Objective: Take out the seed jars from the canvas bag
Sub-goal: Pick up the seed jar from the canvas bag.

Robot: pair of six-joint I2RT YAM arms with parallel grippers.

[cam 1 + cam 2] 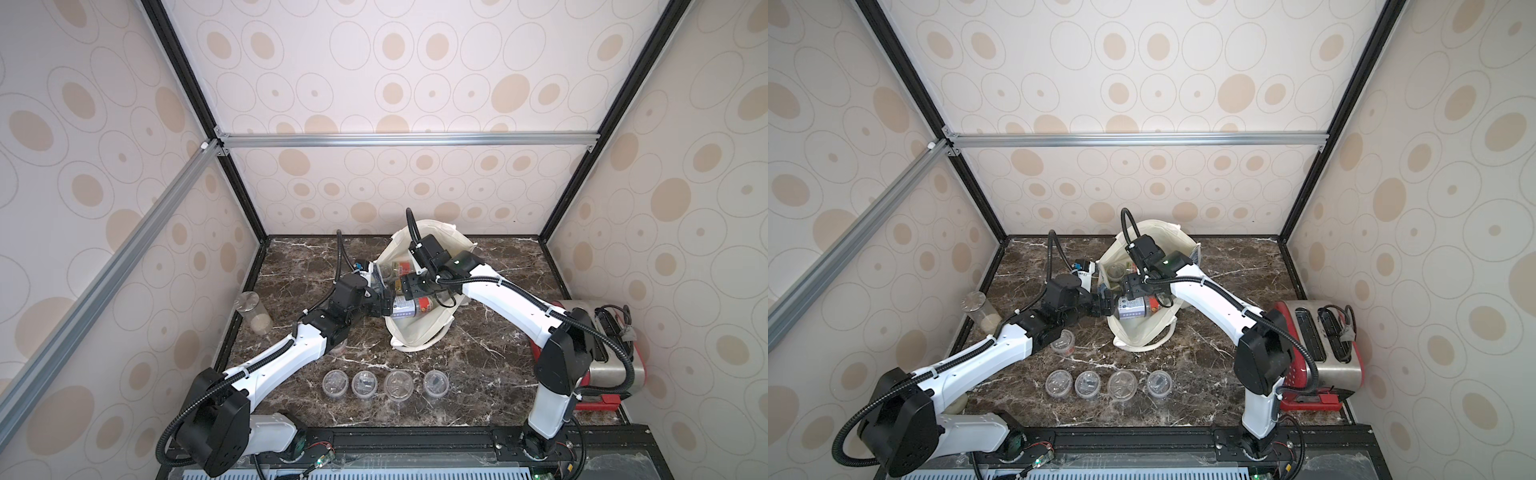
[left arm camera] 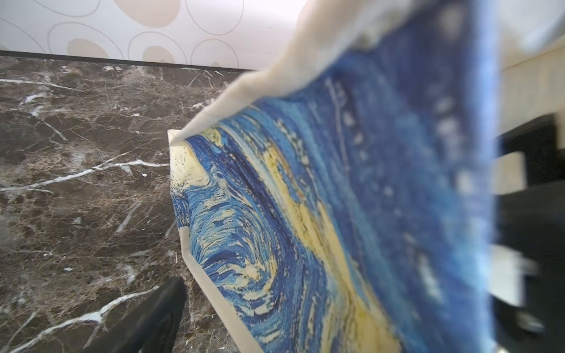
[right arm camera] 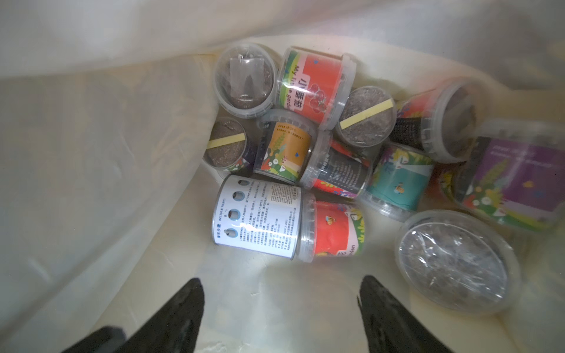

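Four seed jars [image 1: 397,384] lined up on the tabletop [image 1: 478,357], many more inside the canvas bag [image 1: 419,332].
From the left: the left end effector [image 1: 384,306] stands wide at the bag's edge, its wrist view filled by the blue-and-yellow print; the right end effector [image 3: 281,281], fingers spread wide and empty, hangs over a heap of labelled jars [image 3: 318,82] that the top views mostly hide.

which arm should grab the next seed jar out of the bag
Right. The right gripper has its fingers open inside the canvas bag, aimed at the seed jars. The left gripper is at the bag's printed outer wall.
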